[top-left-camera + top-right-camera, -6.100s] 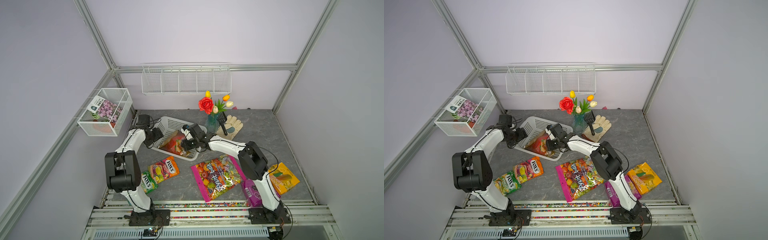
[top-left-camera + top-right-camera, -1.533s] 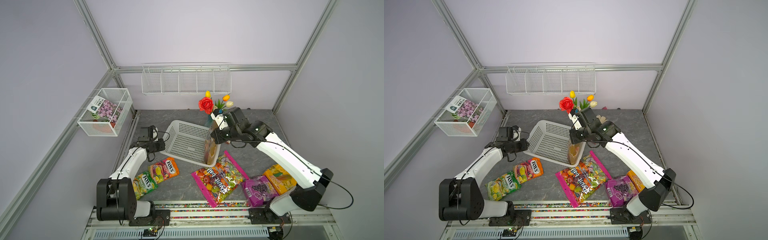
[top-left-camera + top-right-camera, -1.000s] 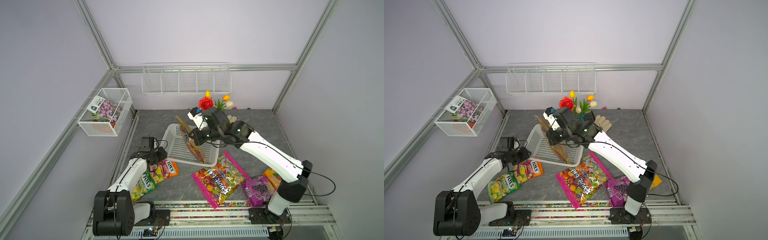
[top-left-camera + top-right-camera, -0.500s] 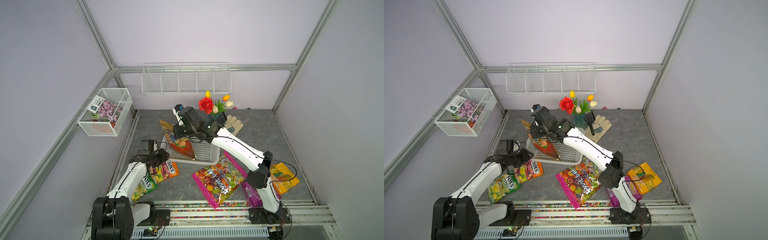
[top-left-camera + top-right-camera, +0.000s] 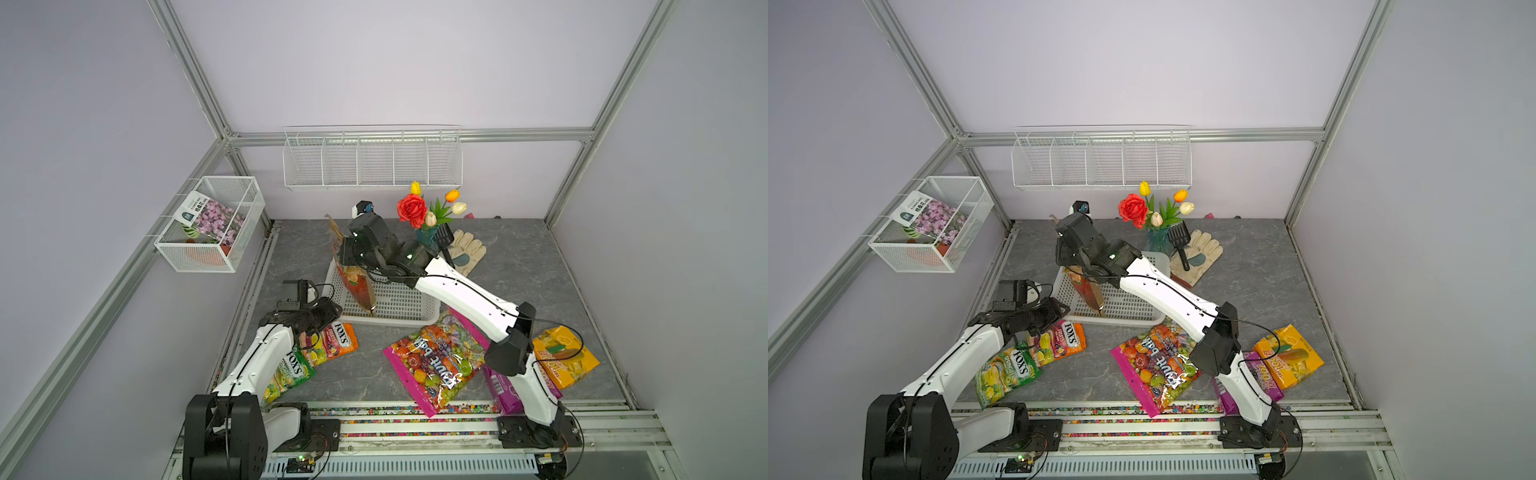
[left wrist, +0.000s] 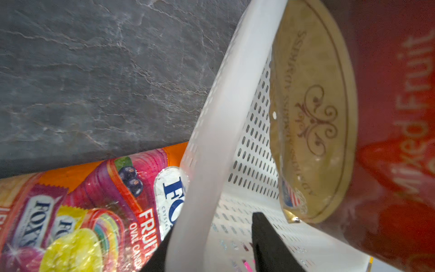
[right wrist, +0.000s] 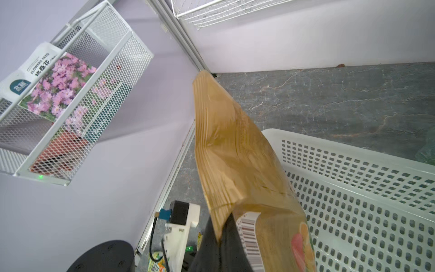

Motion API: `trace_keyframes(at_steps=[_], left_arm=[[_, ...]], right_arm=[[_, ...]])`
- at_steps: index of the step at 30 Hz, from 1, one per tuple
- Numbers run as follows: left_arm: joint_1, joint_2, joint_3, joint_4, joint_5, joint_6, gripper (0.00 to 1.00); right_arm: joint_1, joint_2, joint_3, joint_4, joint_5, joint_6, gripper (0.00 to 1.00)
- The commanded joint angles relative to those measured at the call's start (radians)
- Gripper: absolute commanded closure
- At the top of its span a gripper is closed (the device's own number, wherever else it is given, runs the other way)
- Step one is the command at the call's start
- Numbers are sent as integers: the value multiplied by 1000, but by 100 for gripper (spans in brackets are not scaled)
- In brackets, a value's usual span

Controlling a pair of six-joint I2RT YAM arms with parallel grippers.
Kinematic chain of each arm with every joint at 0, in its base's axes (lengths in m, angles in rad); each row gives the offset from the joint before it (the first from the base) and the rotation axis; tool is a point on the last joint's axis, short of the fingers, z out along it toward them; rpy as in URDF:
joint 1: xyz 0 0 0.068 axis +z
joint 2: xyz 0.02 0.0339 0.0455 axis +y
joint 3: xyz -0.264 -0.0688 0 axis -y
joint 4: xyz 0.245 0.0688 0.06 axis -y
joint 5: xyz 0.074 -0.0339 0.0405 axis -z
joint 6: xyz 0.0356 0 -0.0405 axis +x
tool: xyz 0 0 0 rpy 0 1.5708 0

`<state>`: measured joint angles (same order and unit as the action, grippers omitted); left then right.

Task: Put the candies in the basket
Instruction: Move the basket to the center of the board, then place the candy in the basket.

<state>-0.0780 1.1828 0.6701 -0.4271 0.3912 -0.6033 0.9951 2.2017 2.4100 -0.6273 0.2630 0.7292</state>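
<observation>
While the right gripper (image 5: 350, 254) clamps the red-gold fruit bag (image 5: 358, 284) near its top, bag hanging nearly upright, lower end inside the white basket (image 5: 397, 322), left gripper (image 5: 330, 309) parted astride the basket rim, orange FOX'S bag (image 5: 336, 341) just outside it.

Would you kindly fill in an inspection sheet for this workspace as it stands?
Surface: grey veined table.
Job's things: red-gold bag hangs with its lower end inside the basket; orange FOX'S bag, green FOX'S bag, pink-edged bag, purple bag and mango bag lie outside it.
Clutter: flower vase, glove and black scoop beyond the basket.
Grippers: right gripper shut on the red-gold bag; left gripper open, fingers either side of the basket's rim.
Cables: a black cable arcs over the mango bag; others run along both arms.
Surroundings: wire rack on the back wall; mesh box holding a seed packet on the side wall.
</observation>
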Motion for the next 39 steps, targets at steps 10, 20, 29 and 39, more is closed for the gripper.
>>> trace_keyframes(at_steps=[10,20,29,39], left_arm=[[-3,-65,-25,17,8,-67,46],[-2,-138,-20,5,-59,-145,28],[6,-175,37,-91,-140,-182,24],[12,-199,147,-197,-304,-141,0]], right_arm=[[31,62,35,297,53,157,100],[39,62,23,342,105,202,100],[42,37,29,400,125,254,100],[48,35,21,405,199,261,100]])
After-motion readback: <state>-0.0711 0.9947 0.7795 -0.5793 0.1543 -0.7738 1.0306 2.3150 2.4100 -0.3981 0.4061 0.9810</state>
